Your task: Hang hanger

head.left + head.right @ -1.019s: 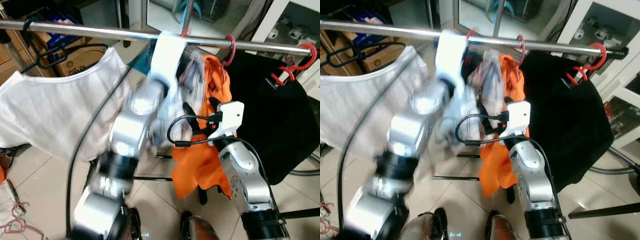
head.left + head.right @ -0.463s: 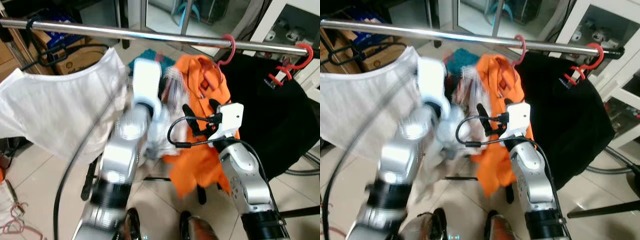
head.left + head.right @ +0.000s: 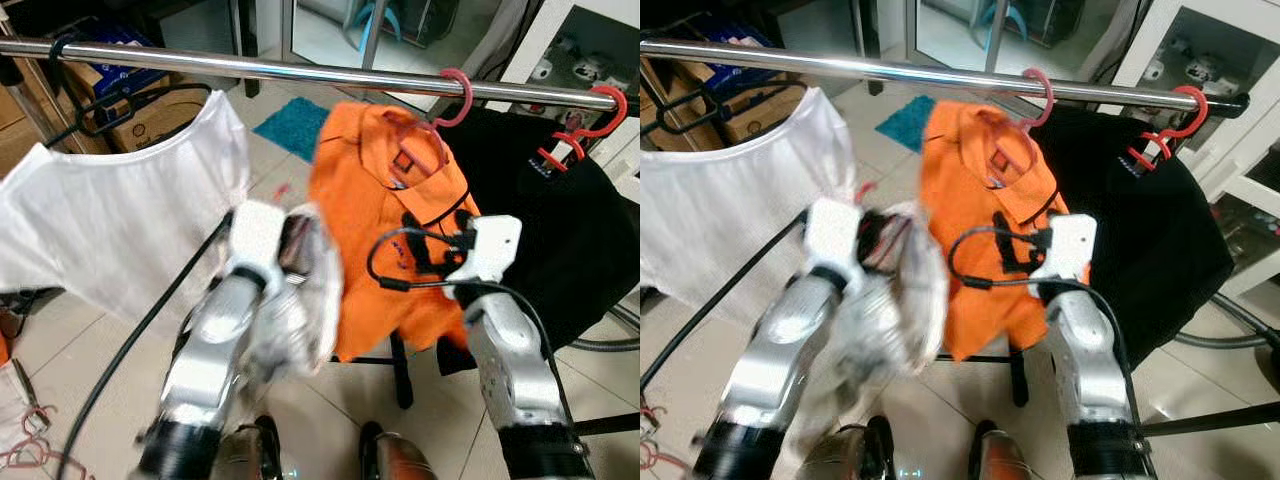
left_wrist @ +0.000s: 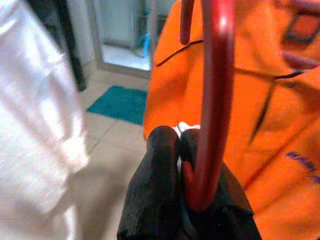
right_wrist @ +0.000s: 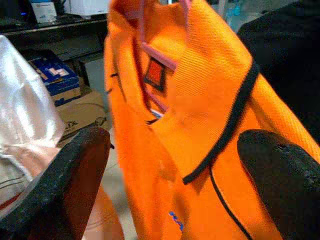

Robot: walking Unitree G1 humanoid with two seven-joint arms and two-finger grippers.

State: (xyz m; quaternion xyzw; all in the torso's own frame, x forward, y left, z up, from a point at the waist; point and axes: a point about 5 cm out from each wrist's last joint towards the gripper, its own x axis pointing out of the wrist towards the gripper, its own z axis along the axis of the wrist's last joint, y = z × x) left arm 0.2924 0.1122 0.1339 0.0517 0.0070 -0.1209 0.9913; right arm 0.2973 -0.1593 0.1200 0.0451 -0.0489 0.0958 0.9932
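Orange collared shirt point(image 3: 385, 230) hangs on a pink plastic hanger point(image 3: 452, 98) hooked over the shiny steel rail point(image 3: 250, 67), between white top point(image 3: 110, 230) and black garment point(image 3: 560, 230). Left gripper point(image 4: 187, 165) pinches a red hanger point(image 4: 212, 95), garment blurred. Right gripper point(image 5: 172, 165) spread before the orange shirt.

Your open stretch of rail point(image 3: 300, 71) sits btwn white shirt point(image 3: 110, 225) & orange shirt point(image 3: 385, 230); black garment point(image 3: 560, 240) crowds the right.

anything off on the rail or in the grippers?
Left gripper is shut on a red hanger carrying pale clothing, low, off the rail. The orange shirt hangs unevenly.
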